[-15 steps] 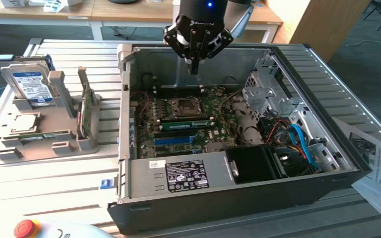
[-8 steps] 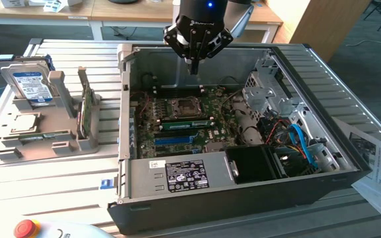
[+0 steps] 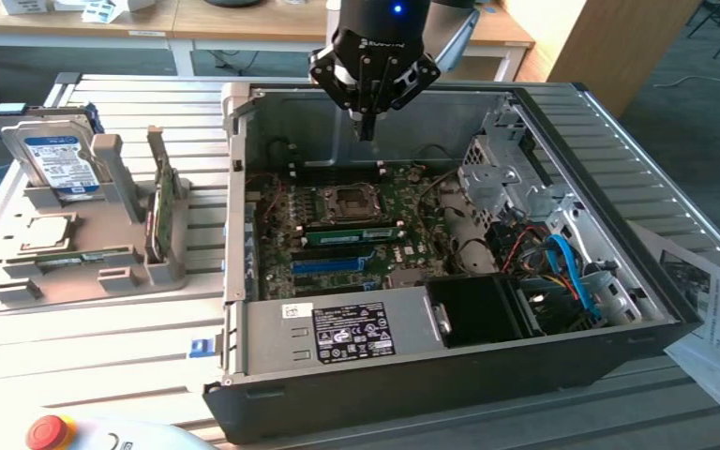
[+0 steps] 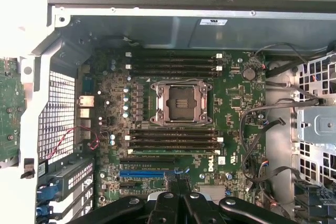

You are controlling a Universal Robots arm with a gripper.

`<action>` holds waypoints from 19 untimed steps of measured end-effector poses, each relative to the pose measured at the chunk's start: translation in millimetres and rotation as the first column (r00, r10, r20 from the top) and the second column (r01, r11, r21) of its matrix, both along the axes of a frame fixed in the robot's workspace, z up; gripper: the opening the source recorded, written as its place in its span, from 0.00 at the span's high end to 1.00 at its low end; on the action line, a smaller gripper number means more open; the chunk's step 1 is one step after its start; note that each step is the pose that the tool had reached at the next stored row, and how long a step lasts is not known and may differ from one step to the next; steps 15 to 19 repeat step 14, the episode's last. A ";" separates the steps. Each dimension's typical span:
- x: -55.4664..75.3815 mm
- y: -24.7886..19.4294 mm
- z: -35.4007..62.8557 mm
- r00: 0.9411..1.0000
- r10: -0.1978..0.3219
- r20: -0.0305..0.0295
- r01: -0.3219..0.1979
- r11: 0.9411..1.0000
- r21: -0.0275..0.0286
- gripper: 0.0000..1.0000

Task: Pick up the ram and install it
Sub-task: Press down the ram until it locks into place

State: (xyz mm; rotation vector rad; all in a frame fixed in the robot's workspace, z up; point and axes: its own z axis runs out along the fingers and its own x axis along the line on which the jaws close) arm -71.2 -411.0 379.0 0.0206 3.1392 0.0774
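The ram (image 3: 353,234) is a long narrow green stick standing on edge in a black slot of the motherboard (image 3: 416,211), just in front of the CPU socket (image 3: 341,200). In the wrist view it is a thin line (image 4: 173,152) at the edge of the lower slot bank, beside the socket (image 4: 181,103). My gripper (image 3: 364,127) hangs well above the board, over the back of the open case, clear of the ram. Its black fingers (image 4: 167,203) are shut together with nothing between them.
The open black computer case (image 3: 460,366) holds a drive cage (image 3: 504,178), loose cables (image 3: 561,258) and the power supply (image 3: 341,333). On the exterior view's left, a grey holder (image 3: 110,272) carries a silver hard drive (image 3: 53,159) and an upright green card (image 3: 160,211). A red stop button (image 3: 48,431) sits at the front.
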 end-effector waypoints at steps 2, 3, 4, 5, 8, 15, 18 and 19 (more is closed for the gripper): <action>0.0 0.0 0.2 1.000 0.000 0.000 0.000 1.000 0.000 0.90; 0.0 -0.1 0.5 1.000 0.000 0.000 0.000 1.000 0.000 0.90; 0.0 -0.1 0.8 1.000 0.000 0.000 0.000 1.000 0.000 0.90; 0.0 0.0 1.2 1.000 0.000 0.000 0.000 1.000 0.000 0.90; 0.0 0.0 2.0 1.000 0.000 0.000 0.000 1.000 0.000 0.90; 0.0 0.0 2.1 1.000 0.000 0.000 0.000 1.000 0.000 0.90; 0.0 0.0 2.1 1.000 0.000 0.000 0.000 1.000 0.000 0.90; 0.0 0.0 2.1 1.000 0.000 0.000 0.000 1.000 0.000 0.90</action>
